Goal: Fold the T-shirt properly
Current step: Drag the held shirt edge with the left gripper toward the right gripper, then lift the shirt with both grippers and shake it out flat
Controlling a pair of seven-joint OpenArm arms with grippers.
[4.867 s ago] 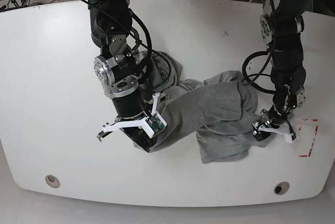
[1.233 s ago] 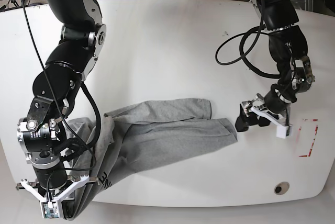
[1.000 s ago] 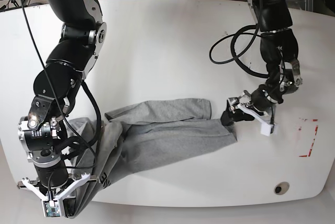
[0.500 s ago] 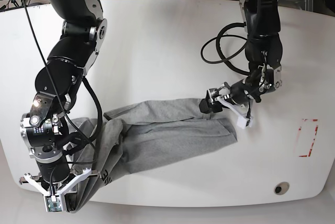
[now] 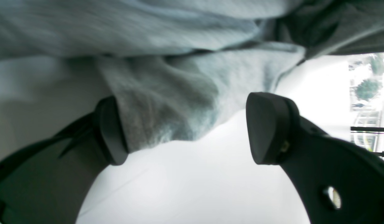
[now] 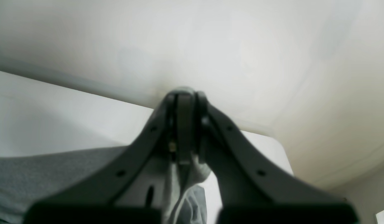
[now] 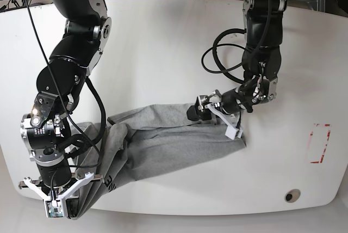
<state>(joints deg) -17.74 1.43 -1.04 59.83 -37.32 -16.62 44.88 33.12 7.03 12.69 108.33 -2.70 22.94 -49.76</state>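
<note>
The grey T-shirt lies stretched in a rumpled band across the front of the white table. My right gripper hangs at the front left, shut on the T-shirt's left end. In the right wrist view the fingers are pressed together with grey cloth trailing below them. My left gripper is open at the T-shirt's right end. In the left wrist view a fold of the T-shirt lies between the wide-apart pads, touching the left one.
Red tape corner marks sit near the table's right edge. Two round holes are in the table near its front edge. A black cable loop hangs off the left arm above the table.
My left gripper has swept from the table's right side leftward onto the T-shirt's right end, still open. The right gripper stays shut on the cloth at the front left, having moved out there and up.
</note>
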